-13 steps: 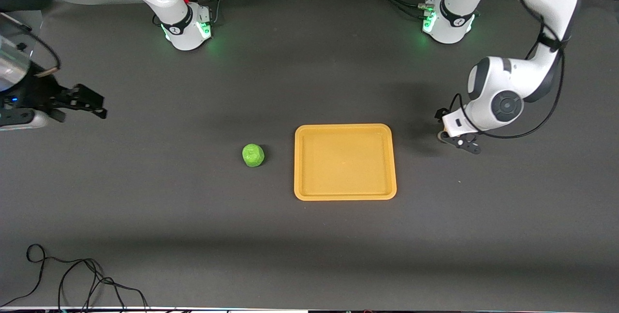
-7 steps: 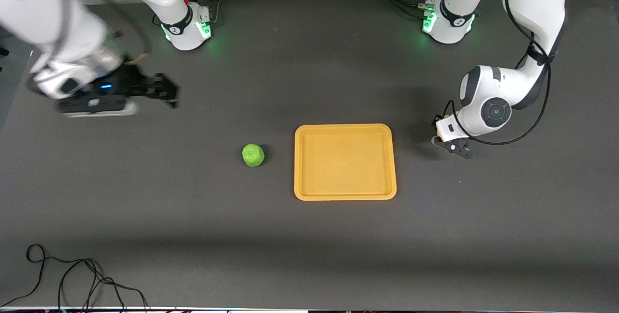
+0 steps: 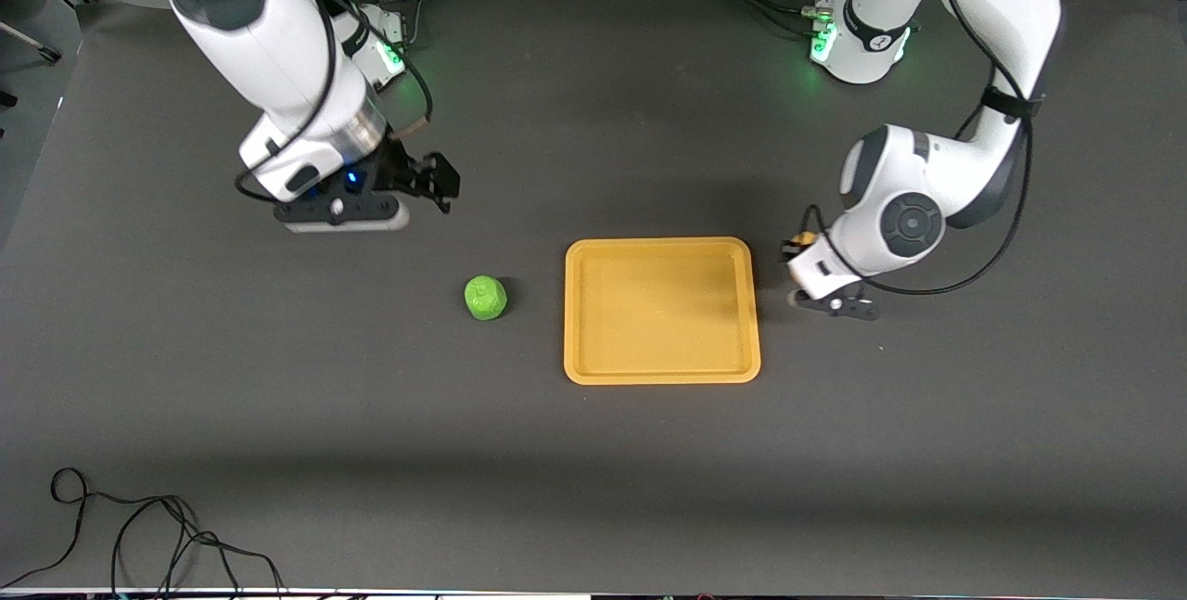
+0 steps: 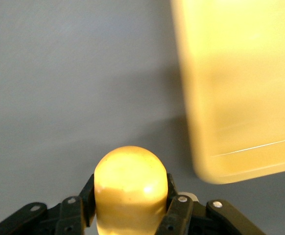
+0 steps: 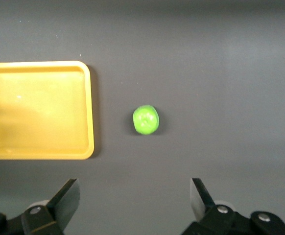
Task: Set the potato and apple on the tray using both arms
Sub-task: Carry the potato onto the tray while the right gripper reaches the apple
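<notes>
The orange-yellow tray lies flat in the middle of the table with nothing in it. The green apple sits on the table beside the tray, toward the right arm's end. My left gripper is shut on the yellow potato and holds it just off the tray's edge at the left arm's end. In the left wrist view the potato fills the left gripper, next to the tray's corner. My right gripper is open and empty over bare table. The right wrist view shows the right gripper, the apple and the tray.
Black cables lie on the table at the corner nearest the front camera, at the right arm's end. The two green-lit arm bases stand along the table edge farthest from the front camera.
My right arm has swung in from the table's end toward the middle, closer to the apple. My left gripper has moved with the potato toward the tray's edge.
</notes>
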Motion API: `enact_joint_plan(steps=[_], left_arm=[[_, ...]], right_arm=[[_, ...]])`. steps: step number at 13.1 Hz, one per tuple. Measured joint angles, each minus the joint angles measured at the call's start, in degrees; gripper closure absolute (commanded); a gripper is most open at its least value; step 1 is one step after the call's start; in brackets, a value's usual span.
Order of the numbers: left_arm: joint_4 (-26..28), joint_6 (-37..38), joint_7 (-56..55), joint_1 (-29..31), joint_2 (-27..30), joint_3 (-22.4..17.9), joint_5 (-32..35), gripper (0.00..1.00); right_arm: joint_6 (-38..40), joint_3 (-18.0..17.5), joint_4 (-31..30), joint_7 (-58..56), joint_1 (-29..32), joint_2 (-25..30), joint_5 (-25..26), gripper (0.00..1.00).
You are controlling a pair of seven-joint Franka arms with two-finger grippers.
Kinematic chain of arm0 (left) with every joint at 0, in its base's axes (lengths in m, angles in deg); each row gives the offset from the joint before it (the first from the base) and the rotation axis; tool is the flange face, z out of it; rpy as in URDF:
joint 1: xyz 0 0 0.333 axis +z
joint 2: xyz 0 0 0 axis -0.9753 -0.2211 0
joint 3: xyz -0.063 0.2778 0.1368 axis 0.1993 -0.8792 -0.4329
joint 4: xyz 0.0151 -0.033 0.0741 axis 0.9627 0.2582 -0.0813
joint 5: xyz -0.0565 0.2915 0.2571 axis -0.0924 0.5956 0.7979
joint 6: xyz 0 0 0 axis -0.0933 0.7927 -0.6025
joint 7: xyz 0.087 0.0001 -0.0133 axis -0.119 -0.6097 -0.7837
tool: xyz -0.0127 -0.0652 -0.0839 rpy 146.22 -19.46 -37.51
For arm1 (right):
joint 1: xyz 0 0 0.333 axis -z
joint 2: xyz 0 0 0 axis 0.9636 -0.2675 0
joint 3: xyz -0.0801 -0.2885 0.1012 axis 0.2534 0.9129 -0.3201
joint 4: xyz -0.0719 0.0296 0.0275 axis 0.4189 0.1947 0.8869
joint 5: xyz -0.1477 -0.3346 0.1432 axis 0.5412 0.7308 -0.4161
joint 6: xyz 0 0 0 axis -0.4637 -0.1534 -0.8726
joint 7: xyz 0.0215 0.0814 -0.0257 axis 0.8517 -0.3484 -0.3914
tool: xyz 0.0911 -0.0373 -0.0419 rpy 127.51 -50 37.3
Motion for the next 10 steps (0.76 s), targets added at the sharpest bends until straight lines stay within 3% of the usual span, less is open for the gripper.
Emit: enact_joint_plan(steps=[2, 3, 6, 9, 10], left_arm=[[-2.9, -0.3, -4.9, -3.6, -0.8, 0.7, -1.7, 0.89], [-3.3, -2.0, -7.0, -5.2, -2.0, 0.7, -1.8, 0.75], [-3.5, -8.9, -8.9, -7.3, -8.5, 0.7, -1.8, 0.65], [-4.6, -10.0, -8.8, -7.2, -11.2, 0.1, -1.8, 0.56], [-4.9, -10.0, -8.8, -7.2, -11.2, 0.0, -1.8, 0.47]], right_arm=[[-6.6, 0.0, -3.5, 0.0, -0.4, -2.4, 0.0, 0.0], [-10.9, 0.0, -6.2, 0.1, -0.5, -3.4, 0.0, 0.0], [-26.1, 0.0, -16.4, 0.1, -0.6, -6.1, 0.0, 0.0], [-38.6, 0.1, -22.4, 0.1, -0.6, -11.2, 0.3, 0.0], [-42.5, 0.1, -23.7, 0.1, -0.6, -13.4, 0.9, 0.0]])
